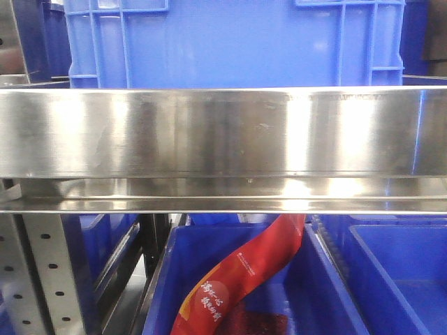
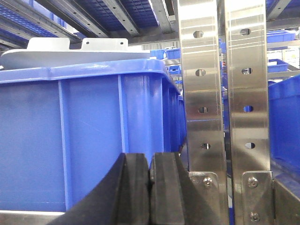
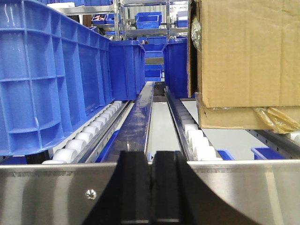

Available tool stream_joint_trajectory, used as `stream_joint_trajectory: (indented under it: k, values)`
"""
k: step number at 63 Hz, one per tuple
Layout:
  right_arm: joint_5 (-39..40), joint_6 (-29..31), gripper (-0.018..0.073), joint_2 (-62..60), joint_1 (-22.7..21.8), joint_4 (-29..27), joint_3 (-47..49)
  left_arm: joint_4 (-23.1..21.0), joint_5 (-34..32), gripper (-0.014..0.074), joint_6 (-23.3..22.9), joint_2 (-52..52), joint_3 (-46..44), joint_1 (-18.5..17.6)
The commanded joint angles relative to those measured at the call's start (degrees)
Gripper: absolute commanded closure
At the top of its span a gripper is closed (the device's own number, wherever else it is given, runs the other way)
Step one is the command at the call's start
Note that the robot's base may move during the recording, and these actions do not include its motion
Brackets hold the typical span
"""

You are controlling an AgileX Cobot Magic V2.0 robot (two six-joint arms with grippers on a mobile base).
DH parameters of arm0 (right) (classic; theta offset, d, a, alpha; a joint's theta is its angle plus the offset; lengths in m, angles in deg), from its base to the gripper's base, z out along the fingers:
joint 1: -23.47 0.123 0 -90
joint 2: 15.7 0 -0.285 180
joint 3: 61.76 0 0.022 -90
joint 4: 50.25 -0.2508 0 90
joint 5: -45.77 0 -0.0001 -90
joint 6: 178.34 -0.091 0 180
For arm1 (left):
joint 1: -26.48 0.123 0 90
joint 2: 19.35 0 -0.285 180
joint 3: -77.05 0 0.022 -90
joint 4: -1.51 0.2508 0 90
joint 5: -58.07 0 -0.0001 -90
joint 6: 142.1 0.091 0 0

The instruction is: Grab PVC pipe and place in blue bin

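Here the left gripper [image 2: 150, 176] has its jaws pressed together, empty, near a blue bin [image 2: 70, 140]. The right gripper [image 3: 151, 187] is likewise closed on nothing, a cardboard box [image 3: 248, 56] far right

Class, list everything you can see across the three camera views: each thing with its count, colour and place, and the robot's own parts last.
Large bin: one, blue, on the top shelf, front view.
Shelf rail: one, silver steel, across the front view.
Lower bins: at least two, blue, under the rail.
Packet: one, red, in the lower bin.
Uprights: two, perforated steel, right of a blue bin.
Cardboard boxes: two, brown, stacked on the right rollers.
Rollers: several, white, under the bins.
PVC pipe: none visible.
Left gripper: black, shut.
Right gripper: black, shut.
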Motion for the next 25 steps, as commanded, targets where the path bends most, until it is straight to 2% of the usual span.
stream_joint_trajectory:
  k: [1,25]
  values:
    - [1.53,-0.01,0.0722,-0.08,-0.35,0.26,-0.12,-0.38,-0.53,0.0707,-0.18,0.30,-0.15,0.29]
    - [1.53,-0.01,0.0722,-0.08,-0.35,0.26,-0.12,-0.38,-0.53,0.0707,-0.18,0.30,-0.15,0.29]
